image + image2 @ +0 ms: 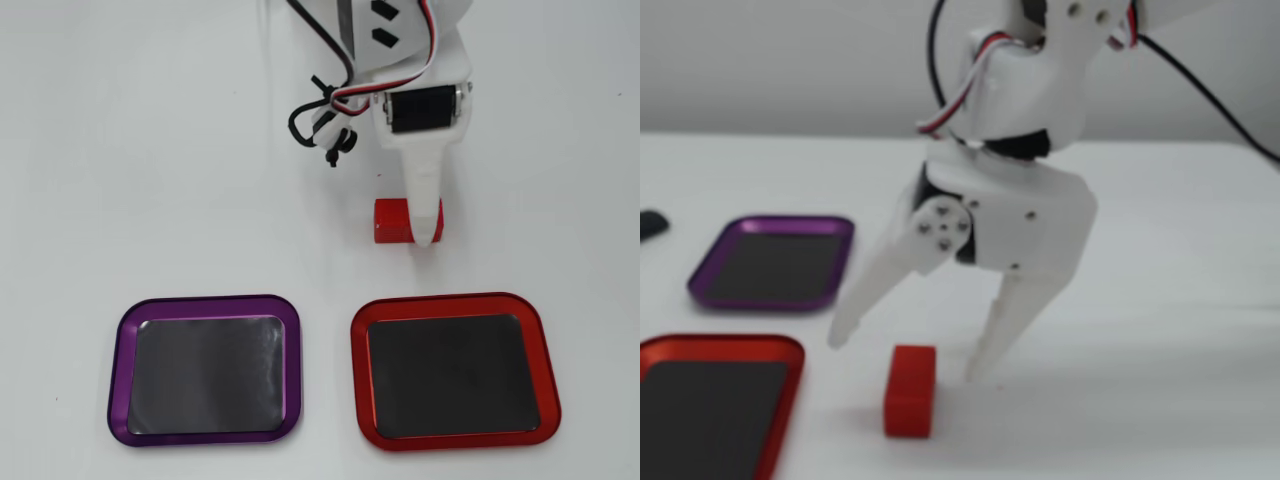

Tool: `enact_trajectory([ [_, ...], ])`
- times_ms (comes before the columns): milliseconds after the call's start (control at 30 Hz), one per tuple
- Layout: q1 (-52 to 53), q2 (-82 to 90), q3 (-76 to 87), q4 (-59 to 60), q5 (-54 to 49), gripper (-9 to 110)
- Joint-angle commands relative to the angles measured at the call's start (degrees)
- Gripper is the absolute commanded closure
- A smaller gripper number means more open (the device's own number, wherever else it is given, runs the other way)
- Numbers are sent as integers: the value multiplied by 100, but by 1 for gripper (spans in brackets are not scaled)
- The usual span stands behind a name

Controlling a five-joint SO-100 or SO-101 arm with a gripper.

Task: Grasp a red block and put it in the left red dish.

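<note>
My jaws spread wide, gripper (905,360) straddling the red block (910,390) on the table, its long axis running between my fingertips.

No readable text, label, brand, number or sign anywhere in either view.

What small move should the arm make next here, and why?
Probably close the jaws. In the fixed view the gripper is open and low, one finger on each side of the red block, neither clearly touching it. The block lies on the table, outside the red dish.
</note>
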Motion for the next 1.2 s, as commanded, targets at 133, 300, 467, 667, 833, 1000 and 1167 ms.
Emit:
enact_trajectory([
  [133,-18,18,-79,-70,-255,70],
  [300,-18,18,369,-519,-316,70],
  [467,-18,26,703,-800,-316,70],
  [667,-18,26,721,-800,-316,73],
  [833,-18,26,721,-800,-316,89],
  [1000,-18,26,721,-791,-316,102],
  [1167,-35,88,721,-721,-299,102],
])
